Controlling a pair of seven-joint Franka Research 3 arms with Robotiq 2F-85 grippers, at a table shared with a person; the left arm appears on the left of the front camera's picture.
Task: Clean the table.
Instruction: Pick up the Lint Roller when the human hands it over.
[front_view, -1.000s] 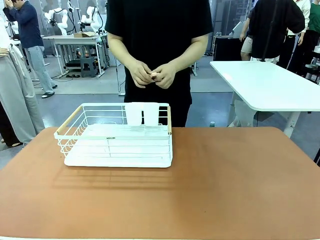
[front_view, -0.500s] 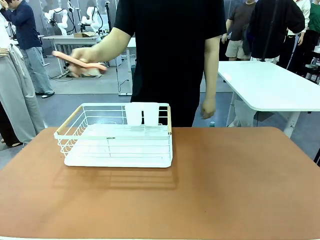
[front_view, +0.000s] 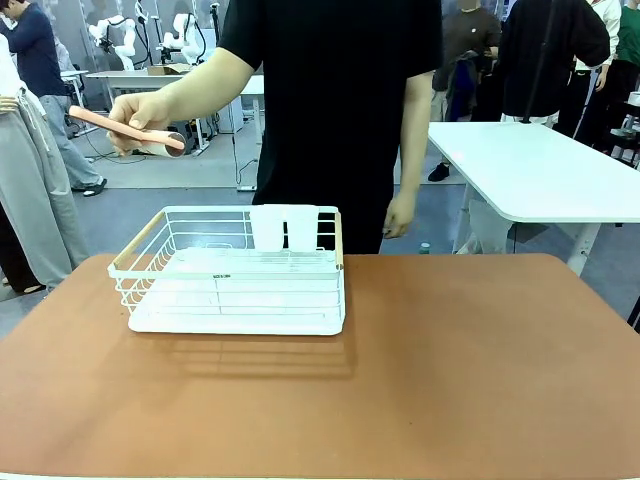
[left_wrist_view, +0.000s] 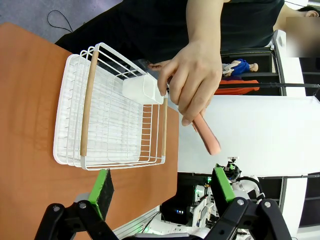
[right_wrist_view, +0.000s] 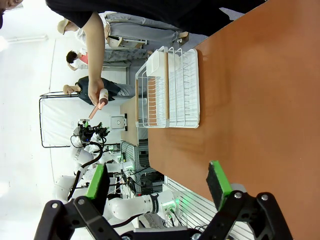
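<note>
A wide terracotta-brown tabletop (front_view: 470, 380) carries a white wire dish rack (front_view: 235, 285) on its left part. The person's hand (front_view: 145, 112) holds a slim pink utensil (front_view: 100, 122) raised beyond the rack; dropped carelessly, it could miss the tabletop. Both the left claw (left_wrist_view: 162, 192) and right claw (right_wrist_view: 156, 184) gape, holding nothing.

The table (front_view: 480, 380) is terracotta, the rack (front_view: 236, 320) white, the stick (front_view: 125, 128) salmon-pink.

White wire rack (front_view: 235, 298); white-topped table (front_view: 540, 170) beyond it
</note>
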